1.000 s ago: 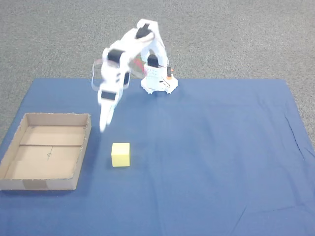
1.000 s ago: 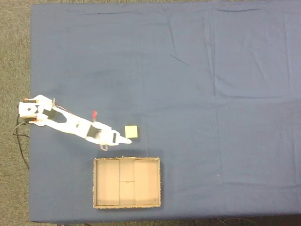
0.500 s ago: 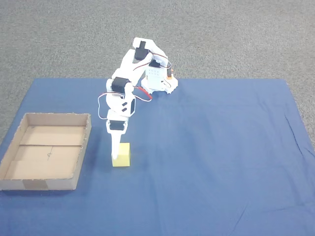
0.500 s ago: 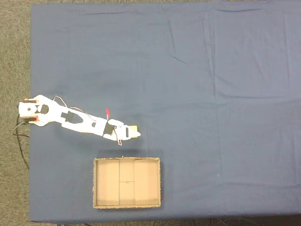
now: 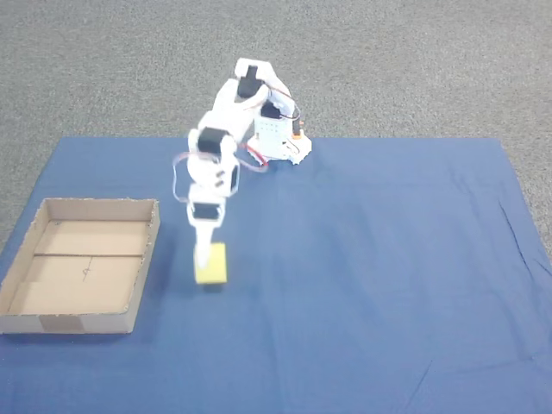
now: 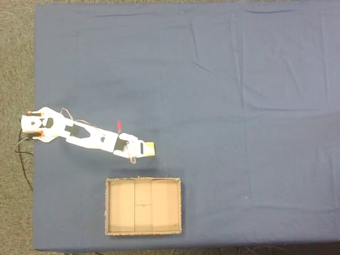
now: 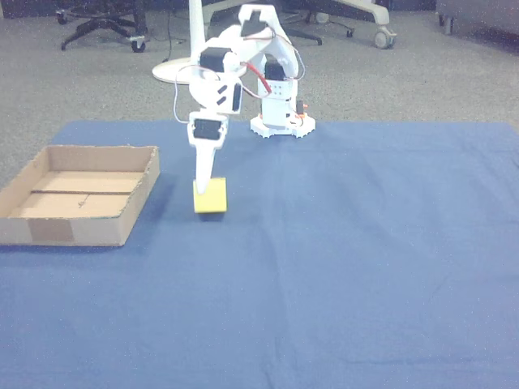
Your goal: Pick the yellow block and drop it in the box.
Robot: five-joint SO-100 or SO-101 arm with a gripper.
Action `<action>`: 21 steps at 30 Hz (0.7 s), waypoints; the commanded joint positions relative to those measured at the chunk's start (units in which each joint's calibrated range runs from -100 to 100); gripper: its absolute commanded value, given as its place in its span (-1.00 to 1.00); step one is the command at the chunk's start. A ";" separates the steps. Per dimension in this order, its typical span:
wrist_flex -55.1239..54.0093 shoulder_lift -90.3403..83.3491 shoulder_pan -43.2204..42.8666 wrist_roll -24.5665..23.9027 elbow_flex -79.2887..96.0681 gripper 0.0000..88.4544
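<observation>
The yellow block [image 5: 214, 266] [image 7: 212, 197] hangs just above the blue cloth, right of the box in a fixed view, with a thin shadow under it. My white gripper [image 5: 205, 259] [image 7: 203, 189] points straight down and is shut on the block's left side. In another fixed view, from above, the gripper [image 6: 144, 150] covers only the left part of the block [image 6: 151, 149]. The box [image 5: 69, 323] [image 6: 108, 207] [image 7: 73, 231] is an empty brown cardboard tray with a seam across its floor, a short way from the block.
The arm's base [image 5: 278, 145] [image 6: 35, 123] [image 7: 280, 123] stands at the cloth's far edge. The blue cloth [image 5: 388, 259] stretches wide to the right. Grey carpet surrounds it. Chair legs and a white stand foot [image 7: 180, 73] sit on the floor behind.
The gripper swung over from beside the box, came down on the block and closed on it. The block now sits a little higher than before.
</observation>
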 commanded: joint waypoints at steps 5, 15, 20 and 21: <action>4.27 -44.85 7.55 -0.15 15.40 -0.60; -2.84 -41.56 30.83 2.30 9.06 -0.61; -7.47 -16.99 28.62 3.17 -3.70 -0.61; -7.47 -13.28 27.76 3.86 -5.06 -0.60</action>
